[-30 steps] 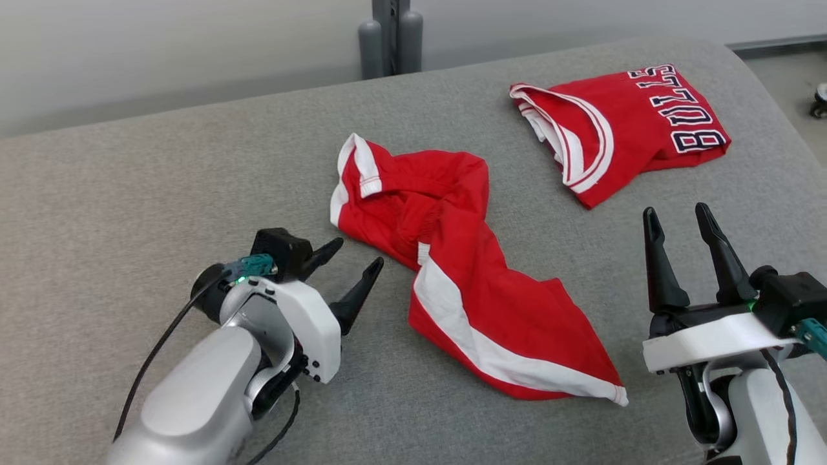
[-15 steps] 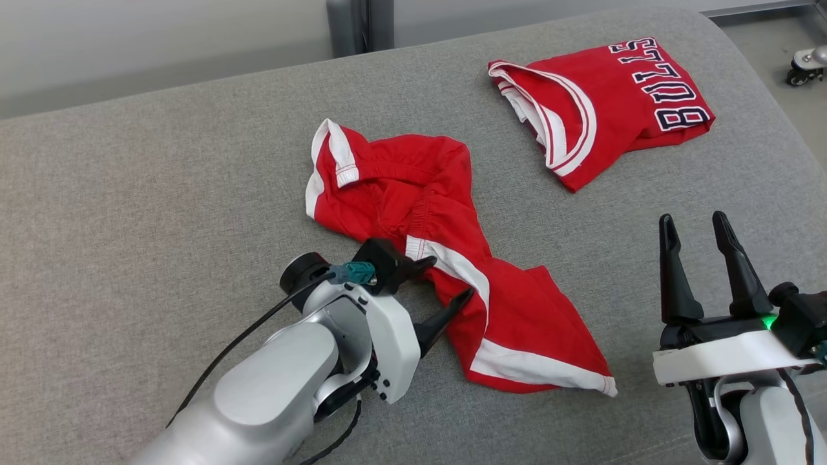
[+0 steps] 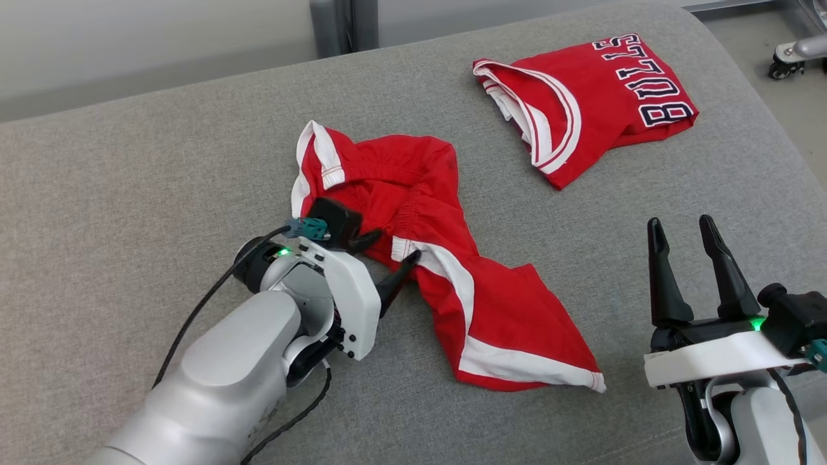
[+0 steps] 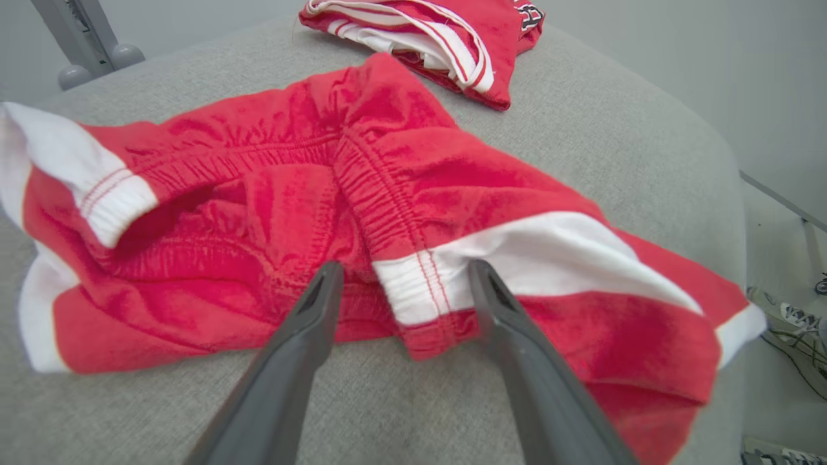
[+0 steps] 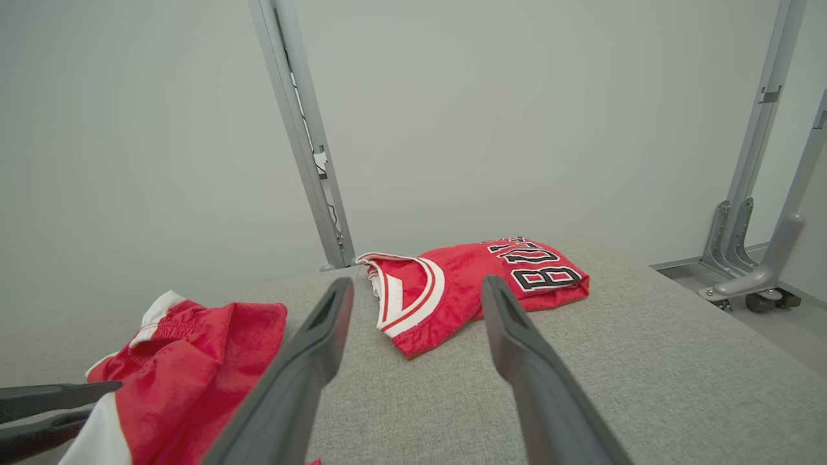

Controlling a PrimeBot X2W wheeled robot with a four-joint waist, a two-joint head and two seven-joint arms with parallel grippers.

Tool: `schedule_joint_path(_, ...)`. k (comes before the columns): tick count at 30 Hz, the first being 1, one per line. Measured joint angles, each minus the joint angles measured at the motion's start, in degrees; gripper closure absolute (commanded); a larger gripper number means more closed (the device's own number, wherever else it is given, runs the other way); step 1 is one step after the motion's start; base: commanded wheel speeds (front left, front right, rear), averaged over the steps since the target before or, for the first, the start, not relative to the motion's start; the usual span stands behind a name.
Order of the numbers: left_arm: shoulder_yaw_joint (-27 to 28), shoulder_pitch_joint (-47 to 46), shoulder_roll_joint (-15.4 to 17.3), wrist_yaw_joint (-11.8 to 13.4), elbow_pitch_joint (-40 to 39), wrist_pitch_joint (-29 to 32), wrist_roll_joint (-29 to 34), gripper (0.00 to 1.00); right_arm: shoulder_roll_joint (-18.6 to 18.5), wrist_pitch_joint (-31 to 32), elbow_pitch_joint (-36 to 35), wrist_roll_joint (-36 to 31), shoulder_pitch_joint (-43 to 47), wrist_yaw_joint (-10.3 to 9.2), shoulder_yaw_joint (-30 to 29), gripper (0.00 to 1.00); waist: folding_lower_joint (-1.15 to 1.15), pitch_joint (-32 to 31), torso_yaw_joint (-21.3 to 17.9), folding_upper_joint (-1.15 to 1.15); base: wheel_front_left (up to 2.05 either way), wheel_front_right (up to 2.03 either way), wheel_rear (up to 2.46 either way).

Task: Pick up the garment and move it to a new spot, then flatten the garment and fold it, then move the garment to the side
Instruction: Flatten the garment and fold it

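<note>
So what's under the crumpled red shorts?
The grey cushion shows all around the red shorts, and they lie on it. The cloth hides whatever is right beneath, so I cannot tell more.

Before me: grey woven padded surface point(image 3: 129, 161), far edge rounded, light soft and even. Beyond it, plain pale wall point(image 5: 517, 97). Slanted grey metal post point(image 5: 300, 129) rises past far edge. To my right: more grey metal struts point(image 5: 762, 129), caster wheel point(image 3: 778, 68) on smooth grey floor point(image 3: 801, 110), shoe point(image 4: 798, 320) lying on floor.
</note>
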Motion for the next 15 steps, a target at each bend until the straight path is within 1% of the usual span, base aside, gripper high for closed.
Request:
schedule_joint_path(3, 0.87, 0.54, 0.66, -0.04, 0.38, 0.85, -2.34, 0.0, 0.0, -0.01, 0.19, 0.22, 0.13, 0.0, 0.25, 0.0, 0.0, -0.25, -0.44, 0.0, 0.0, 0.0, 0.0)
schedule_joint_path(6, 0.6, 0.75, 0.93, -0.27, -0.67, 2.74, -4.86, 0.0, 0.0, -0.1, 0.19, 0.23, 0.13, 0.0, 0.22, 0.0, 0.0, -0.19, -0.62, 0.0, 0.0, 0.0, 0.0)
schedule_joint_path(8, -0.68, 1.12, 1.33, -0.29, -3.22, 4.52, -7.36, 0.0, 0.0, -0.12, 0.2, 0.23, 0.13, 0.0, 0.22, 0.0, 0.0, -0.07, -0.68, 0.0, 0.0, 0.0, 0.0)
schedule_joint_path(9, -1.8, 1.41, 1.9, -0.44, -6.05, 4.57, -8.88, 0.0, 0.01, -0.12, 0.23, 0.23, 0.12, 0.0, 0.23, 0.0, 0.0, 0.06, -0.69, 0.0, 0.0, 0.0, 0.0)
schedule_joint_path(11, -2.49, 1.07, 3.01, -0.44, -7.19, 4.63, -9.72, 0.47, -0.02, -0.16, 0.23, 0.22, 0.12, 0.0, 0.1, 0.0, 0.0, 0.17, -0.6, 0.0, 0.0, 0.0, 0.0)
schedule_joint_path(12, -2.8, 0.88, 3.64, -0.44, -7.4, 4.71, -10.21, 0.64, -0.01, -0.16, 0.24, 0.22, 0.1, 0.0, 0.1, 0.0, 0.0, 0.24, -0.54, 0.0, 0.0, 0.0, 0.0)
schedule_joint_path(13, -3.07, 0.8, 4.15, -0.44, -7.54, 4.66, -10.49, 1.0, 0.01, -0.16, 0.26, 0.22, 0.09, 0.0, 0.12, 0.0, 0.0, 0.29, -0.46, 0.0, 0.0, 0.0, 0.0)
schedule_joint_path(15, -3.22, 0.76, 4.54, -0.44, -7.54, 4.37, -10.7, 1.0, 0.01, -0.16, 0.3, 0.22, 0.07, 0.0, 0.15, 0.0, 0.0, 0.31, -0.37, 0.0, 0.0, 0.0, 0.0)
